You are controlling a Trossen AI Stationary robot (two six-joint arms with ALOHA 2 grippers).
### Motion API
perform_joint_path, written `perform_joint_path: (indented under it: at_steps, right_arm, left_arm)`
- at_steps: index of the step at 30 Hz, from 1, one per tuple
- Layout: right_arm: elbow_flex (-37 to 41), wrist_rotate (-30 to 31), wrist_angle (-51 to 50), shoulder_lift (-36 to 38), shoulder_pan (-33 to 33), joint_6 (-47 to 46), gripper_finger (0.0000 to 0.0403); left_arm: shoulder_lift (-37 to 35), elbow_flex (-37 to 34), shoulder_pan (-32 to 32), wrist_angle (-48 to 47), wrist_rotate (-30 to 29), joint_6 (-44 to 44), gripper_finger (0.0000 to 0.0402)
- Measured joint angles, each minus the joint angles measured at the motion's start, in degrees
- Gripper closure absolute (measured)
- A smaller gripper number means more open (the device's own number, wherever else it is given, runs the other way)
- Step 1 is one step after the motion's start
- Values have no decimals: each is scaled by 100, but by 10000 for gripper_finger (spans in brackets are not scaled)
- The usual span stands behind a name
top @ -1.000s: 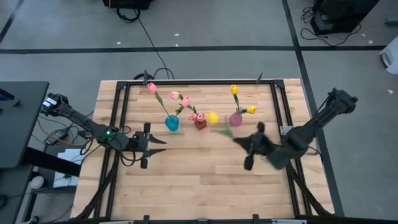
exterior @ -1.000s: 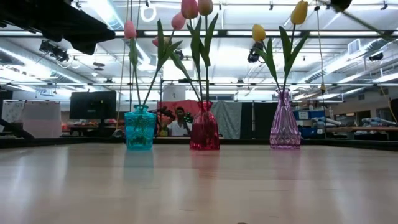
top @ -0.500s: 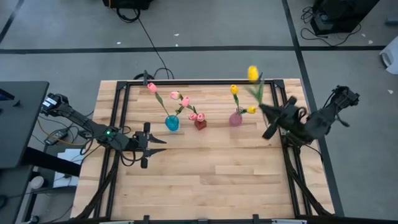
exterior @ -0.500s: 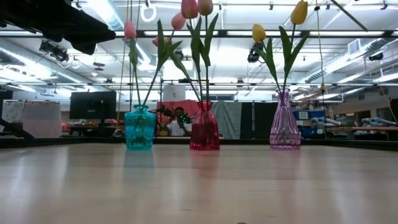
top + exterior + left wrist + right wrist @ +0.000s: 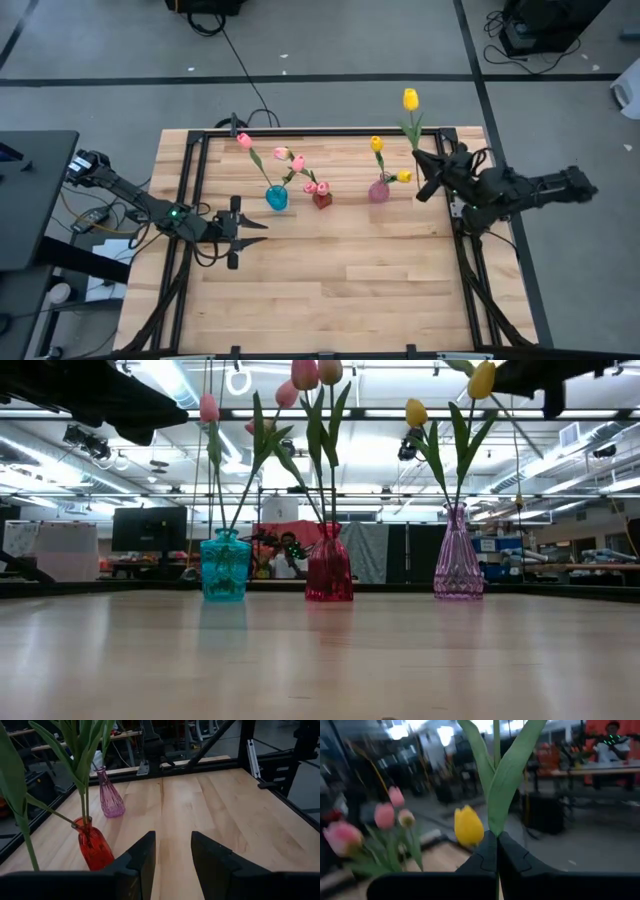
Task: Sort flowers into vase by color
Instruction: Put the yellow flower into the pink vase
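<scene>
Three glass vases stand in a row: teal (image 5: 277,197), red (image 5: 322,199) and purple (image 5: 379,191). Pink tulips (image 5: 283,154) stick stem-down into the teal and red vases, and yellow tulips (image 5: 377,144) into the purple one. My right gripper (image 5: 423,170) is in the air just right of the purple vase, shut on another yellow tulip (image 5: 410,98). My left gripper (image 5: 250,232) waits open, well above the table near the teal vase. My right gripper pinches the yellow tulip's green stem (image 5: 496,827) between its two fingers (image 5: 512,857), just below where the leaves (image 5: 507,780) branch off. The fingers reach in level from the table's right and lie across the stem. The tulip stands about upright, lifted clear; its lower stem shows below the fingers.
A black metal frame (image 5: 455,225) runs along the table's edges, close under my right arm. Bare wood (image 5: 330,280) fills the near half of the table. Beyond the far edge, a person (image 5: 290,555) sits in the room.
My right gripper has risen and swung from the table's middle toward the far right, beside the purple vase, staying shut on the yellow tulip. The tulip, which pointed toward the red vase, now stands upright.
</scene>
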State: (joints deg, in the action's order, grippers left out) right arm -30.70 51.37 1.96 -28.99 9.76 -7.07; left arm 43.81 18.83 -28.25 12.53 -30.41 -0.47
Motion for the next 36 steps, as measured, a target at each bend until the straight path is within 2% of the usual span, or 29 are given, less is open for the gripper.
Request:
perform_joint_path:
  at_steps: [3, 9, 14, 17, 25, 28, 36]
  right_arm:
    - [507, -754, 932, 213, -590, 185, 395]
    - [1006, -1870, 1668, 374, -1686, 97, 395]
    - [1163, -2775, 2133, 143, -2482, -263, 395]
    - [1300, -2997, 2555, -127, -2852, -358, 395]
    - [1741, -3700, 4644, -1254, -3517, -491, 396]
    - [1755, -3949, 5255, -1635, -3594, -540, 396]
    - [1755, -3967, 6198, -2497, -3606, -444, 395]
  left_arm:
    - [-2, 0, 0, 0, -7, 21, 270]
    - [0, 0, 0, -7, -154, 211, 270]
    - [-1, 0, 2, 3, -337, 314, 270]
    - [0, 0, 2, 67, -342, 308, 270]
    - [0, 1, 2, 188, -343, 316, 270]
    - [0, 1, 2, 188, -343, 300, 270]
    - [0, 0, 2, 188, -345, 284, 270]
